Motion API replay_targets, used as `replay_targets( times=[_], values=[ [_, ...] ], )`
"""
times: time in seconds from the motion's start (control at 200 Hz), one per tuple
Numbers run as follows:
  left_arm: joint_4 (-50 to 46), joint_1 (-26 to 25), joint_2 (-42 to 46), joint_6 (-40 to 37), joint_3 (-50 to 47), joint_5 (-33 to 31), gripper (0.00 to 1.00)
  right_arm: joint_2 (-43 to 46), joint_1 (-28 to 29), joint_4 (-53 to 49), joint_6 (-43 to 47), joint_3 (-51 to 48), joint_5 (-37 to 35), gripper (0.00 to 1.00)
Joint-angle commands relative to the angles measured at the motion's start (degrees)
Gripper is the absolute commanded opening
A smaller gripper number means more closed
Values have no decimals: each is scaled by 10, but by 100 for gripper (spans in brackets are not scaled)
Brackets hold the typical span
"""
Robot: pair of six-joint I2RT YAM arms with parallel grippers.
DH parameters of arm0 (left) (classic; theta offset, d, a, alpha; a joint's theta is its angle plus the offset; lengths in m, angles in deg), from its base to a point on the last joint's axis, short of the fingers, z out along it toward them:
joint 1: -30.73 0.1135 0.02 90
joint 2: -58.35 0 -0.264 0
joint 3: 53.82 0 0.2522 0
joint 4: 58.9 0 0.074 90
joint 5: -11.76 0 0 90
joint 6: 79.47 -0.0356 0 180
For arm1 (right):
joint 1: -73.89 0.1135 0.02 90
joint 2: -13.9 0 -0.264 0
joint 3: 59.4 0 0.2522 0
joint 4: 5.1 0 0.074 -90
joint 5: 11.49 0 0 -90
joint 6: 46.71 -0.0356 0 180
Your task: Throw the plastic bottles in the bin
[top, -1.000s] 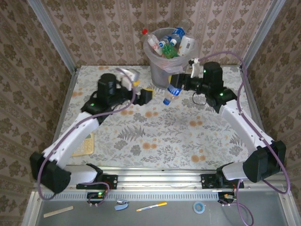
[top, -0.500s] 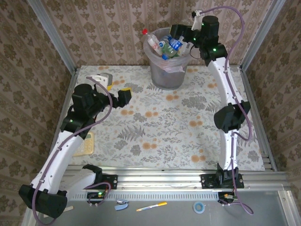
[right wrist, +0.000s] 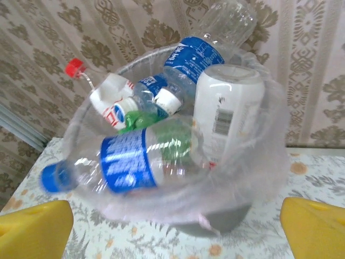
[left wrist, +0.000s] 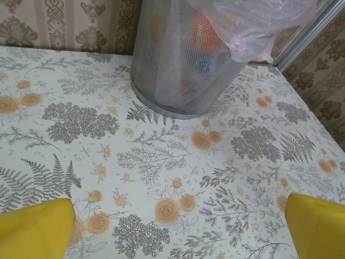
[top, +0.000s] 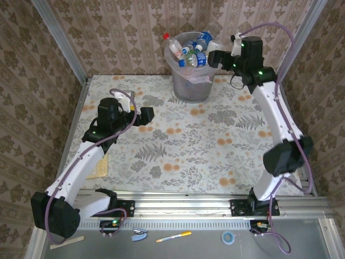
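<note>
The bin (top: pixel 192 86), a grey mesh wastebasket with a clear bag liner, stands at the back of the table, heaped with plastic bottles (top: pixel 188 49). In the right wrist view a clear bottle with a blue label and blue cap (right wrist: pixel 126 162) lies across the near rim of the bin (right wrist: pixel 232 217), beside a white bottle (right wrist: pixel 223 108), a green one and a red-capped one. My right gripper (top: pixel 212 58) hovers open and empty just right of the rim; its yellow fingertips (right wrist: pixel 315 229) stand wide apart. My left gripper (top: pixel 147 115) is open and empty well above the table, facing the bin (left wrist: pixel 172 70).
A flat beige block (top: pixel 98 166) lies at the table's left edge, partly under the left arm. Wallpapered walls and metal posts close in the table. On the near ledge lie a pen (top: pixel 173 236), a tape roll (top: pixel 228 237) and a wooden stick (top: pixel 67 243).
My right gripper carried a blue-labelled bottle up from the table to the bin, opened and let it go; it now lies on the heap. The left arm drew back and stayed back.
</note>
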Motion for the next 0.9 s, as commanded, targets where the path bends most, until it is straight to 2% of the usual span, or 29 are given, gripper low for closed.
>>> replay_targets(
  times=[0.0,0.145,0.315,0.42,0.515,0.635,0.695,0.83,0.895],
  values=[
    [28,0,8,12,-1,-9,100,99,0,48,14,-104,6,100],
    [27,9,14,-3,-9,-33,100,216,0,50,17,-257,11,100],
    [27,30,34,-17,-32,-87,100,330,-1,67,16,-434,-23,100],
    [37,46,53,-29,-56,-137,100,365,-1,78,29,-520,-70,100],
    [43,68,62,-46,-79,-185,100,375,-1,97,42,-580,-152,100],
    [76,96,53,-78,-115,-268,100,386,-6,199,67,-661,-231,100],
    [104,104,43,-100,-137,-313,100,385,-6,285,86,-710,-257,100],
    [170,129,-7,-162,-181,-353,100,351,-7,475,145,-801,-276,100],
    [210,139,-34,-190,-202,-357,100,324,-7,533,162,-824,-286,100]
  ],
)
